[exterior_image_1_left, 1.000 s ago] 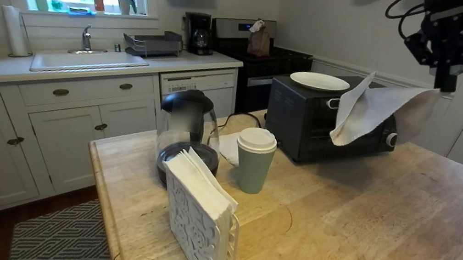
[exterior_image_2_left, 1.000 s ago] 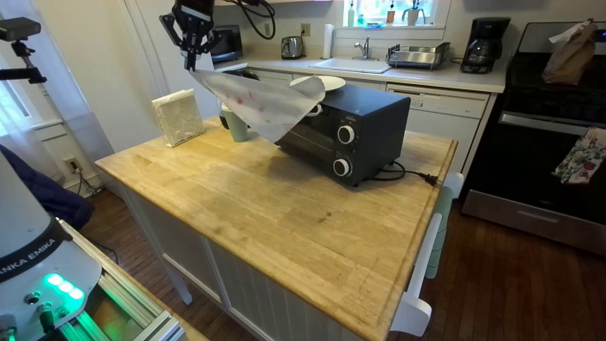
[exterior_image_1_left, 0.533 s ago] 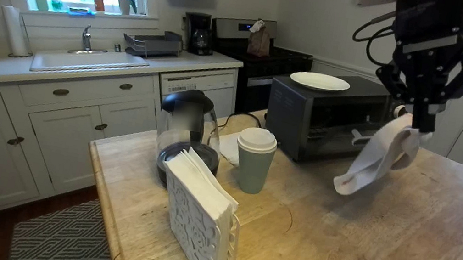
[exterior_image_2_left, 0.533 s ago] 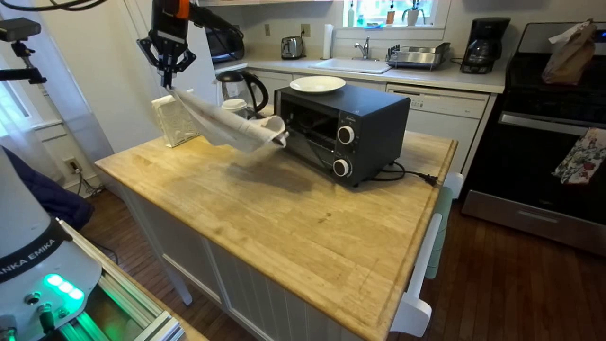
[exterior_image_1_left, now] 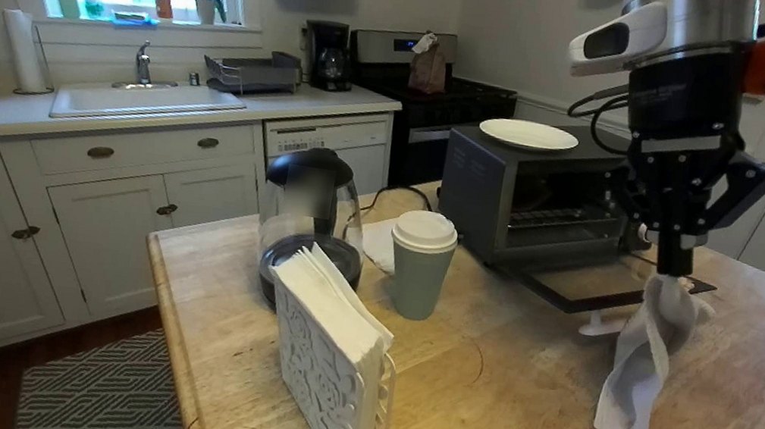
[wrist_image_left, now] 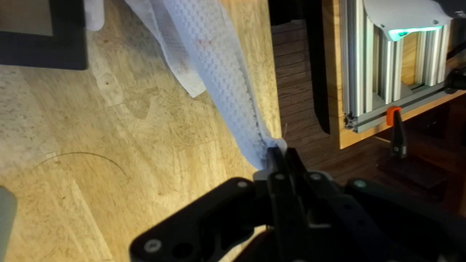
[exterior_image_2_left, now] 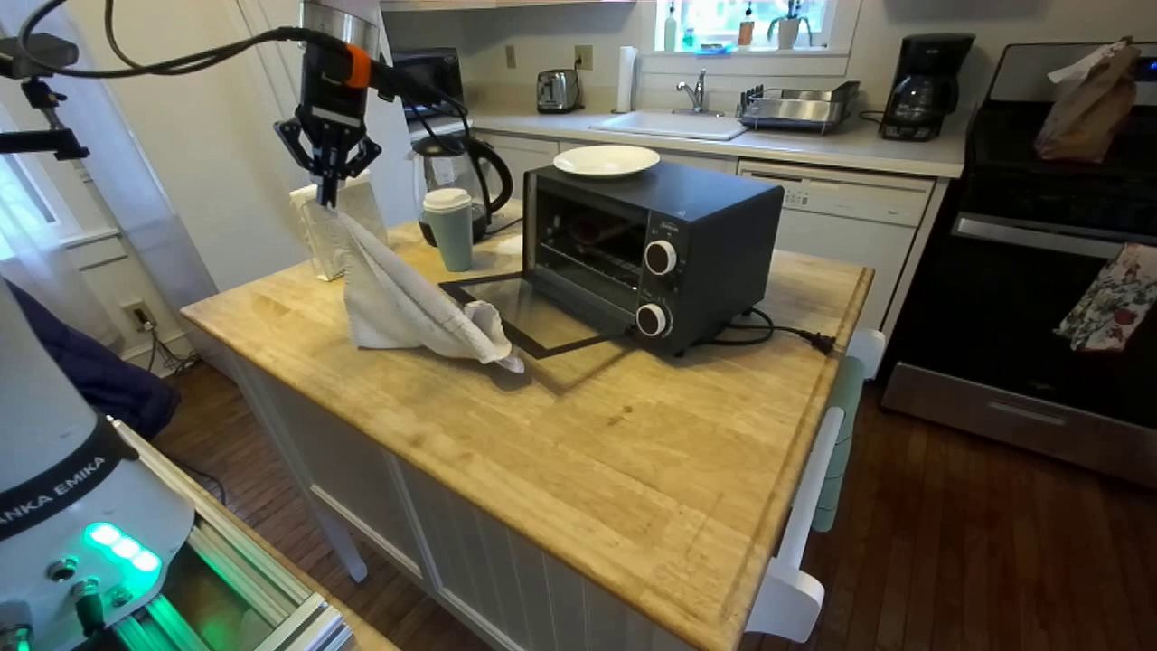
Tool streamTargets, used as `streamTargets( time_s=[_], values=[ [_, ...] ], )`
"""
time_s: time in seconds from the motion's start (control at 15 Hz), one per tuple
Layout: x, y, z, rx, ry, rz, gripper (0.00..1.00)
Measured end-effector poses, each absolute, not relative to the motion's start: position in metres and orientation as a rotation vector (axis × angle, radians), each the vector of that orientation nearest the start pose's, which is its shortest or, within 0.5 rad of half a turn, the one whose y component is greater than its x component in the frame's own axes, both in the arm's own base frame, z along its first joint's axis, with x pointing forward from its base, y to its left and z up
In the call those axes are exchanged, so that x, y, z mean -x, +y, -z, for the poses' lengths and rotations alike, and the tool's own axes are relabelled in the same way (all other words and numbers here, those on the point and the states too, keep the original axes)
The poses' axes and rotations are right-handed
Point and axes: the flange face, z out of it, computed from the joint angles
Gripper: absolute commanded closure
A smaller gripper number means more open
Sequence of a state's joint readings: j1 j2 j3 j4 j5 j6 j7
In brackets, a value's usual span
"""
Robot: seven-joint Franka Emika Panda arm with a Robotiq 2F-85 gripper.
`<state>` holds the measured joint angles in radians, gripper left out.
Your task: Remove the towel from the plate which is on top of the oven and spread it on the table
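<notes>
In an exterior view: gripper pinches white towel over wooden table; plate sits on toaster oven, gripper's 10 o'clock. In an exterior view: oven door open, towel's 3 o'clock. Wrist view — towel runs toward 11 o'clock.

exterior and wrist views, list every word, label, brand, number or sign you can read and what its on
"ANKA EMIKA", on the robot's base in an exterior view, cut off at the picture's edge.
Too small or blurred: markings on the toaster oven, dishwasher, coffee maker and gripper, plus the stove display.
Wrist view: nothing legible.
</notes>
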<state>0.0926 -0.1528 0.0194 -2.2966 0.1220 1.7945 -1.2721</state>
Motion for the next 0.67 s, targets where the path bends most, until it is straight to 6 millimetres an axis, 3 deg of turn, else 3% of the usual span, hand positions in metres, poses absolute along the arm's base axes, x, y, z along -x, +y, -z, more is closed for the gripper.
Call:
streamTargets(
  time_s=[0.13, 0.27, 0.67],
  values=[
    [-0.456, 0.067, -0.396, 2.274, -1.819, -0.236, 0.99],
    [-0.469, 0.073, -0.416, 2.326, -1.899, -0.151, 0.99],
    [-0.481, 0.076, -0.507, 2.408, -2.134, 0.135, 0.99]
  ],
)
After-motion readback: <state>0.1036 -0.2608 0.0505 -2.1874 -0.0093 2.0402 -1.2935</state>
